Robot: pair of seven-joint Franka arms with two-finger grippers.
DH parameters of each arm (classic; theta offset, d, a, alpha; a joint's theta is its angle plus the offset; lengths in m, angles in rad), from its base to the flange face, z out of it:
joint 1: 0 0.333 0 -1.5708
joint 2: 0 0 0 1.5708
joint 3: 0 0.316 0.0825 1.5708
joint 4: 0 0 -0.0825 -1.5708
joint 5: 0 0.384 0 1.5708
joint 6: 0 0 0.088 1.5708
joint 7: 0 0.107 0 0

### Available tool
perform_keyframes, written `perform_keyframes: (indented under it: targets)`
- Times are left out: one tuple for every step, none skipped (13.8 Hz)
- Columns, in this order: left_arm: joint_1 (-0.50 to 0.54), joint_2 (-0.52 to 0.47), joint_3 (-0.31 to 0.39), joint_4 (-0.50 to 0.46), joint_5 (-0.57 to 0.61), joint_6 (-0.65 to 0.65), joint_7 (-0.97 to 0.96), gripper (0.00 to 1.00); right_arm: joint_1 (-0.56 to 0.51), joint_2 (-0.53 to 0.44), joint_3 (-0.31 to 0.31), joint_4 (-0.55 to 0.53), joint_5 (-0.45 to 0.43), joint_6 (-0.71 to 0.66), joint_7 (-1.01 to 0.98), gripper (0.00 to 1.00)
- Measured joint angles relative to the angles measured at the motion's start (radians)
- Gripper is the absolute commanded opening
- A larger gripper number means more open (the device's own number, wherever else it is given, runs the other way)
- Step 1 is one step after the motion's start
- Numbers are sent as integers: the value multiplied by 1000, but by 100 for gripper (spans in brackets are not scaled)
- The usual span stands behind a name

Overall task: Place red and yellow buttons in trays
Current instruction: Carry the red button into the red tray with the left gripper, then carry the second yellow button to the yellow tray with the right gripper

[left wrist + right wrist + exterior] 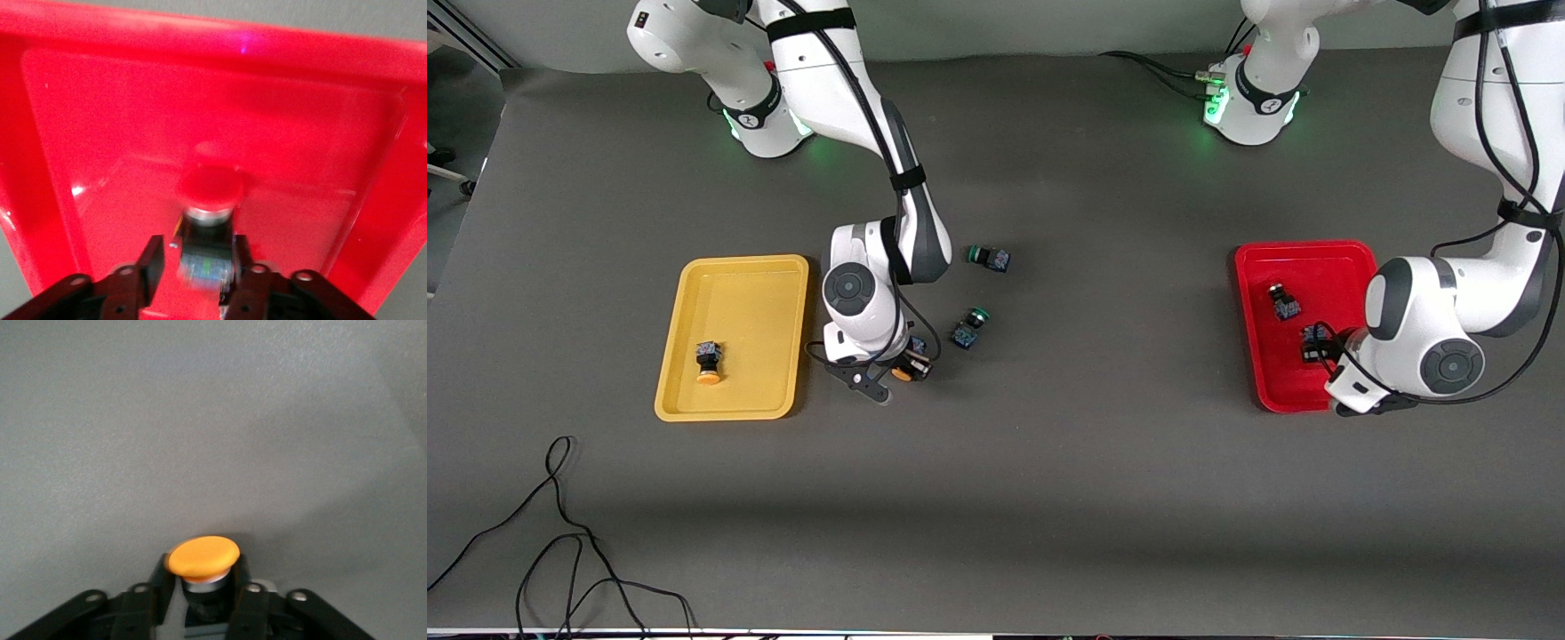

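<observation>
Below, right jaws (200, 603) closing on yellow button (202, 559)

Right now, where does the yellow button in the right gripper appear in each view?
Front view: yellow button at the right gripper, beside the yellow tray.
Left wrist view: not in it.
Right wrist view: yellow button between the fingers.
Shared landmark: grey table.

Right gripper (200, 603) is reaching down low, fingers still closing. Left gripper (193, 267) is hanging low too, arm bent, fingers sitting slightly apart.
</observation>
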Motion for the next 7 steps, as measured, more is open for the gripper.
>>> perform_keyframes:
  targets:
    - [2,-14,-1,-2,0,-3,0,100,-1,-4,-3,1,0,-4,-9,17]
    - [3,-34,-3,-1,0,-14,0,100,0,-13,-9,6,0,-25,-16,17]
    - [3,-60,-8,3,0,-39,0,100,1,-31,-22,16,-5,-68,-22,16]
    - [1,-95,-15,6,0,-68,0,100,6,-54,-47,34,-21,-132,-28,16]
    - [-5,-136,-21,12,0,-97,0,100,9,-85,-75,59,-50,-208,-31,16]
    - [-13,-182,-26,18,-1,-126,-1,100,10,-125,-99,87,-94,-289,-38,16]
    - [-20,-236,-28,22,-1,-148,-1,100,10,-173,-117,111,-152,-364,-58,16]
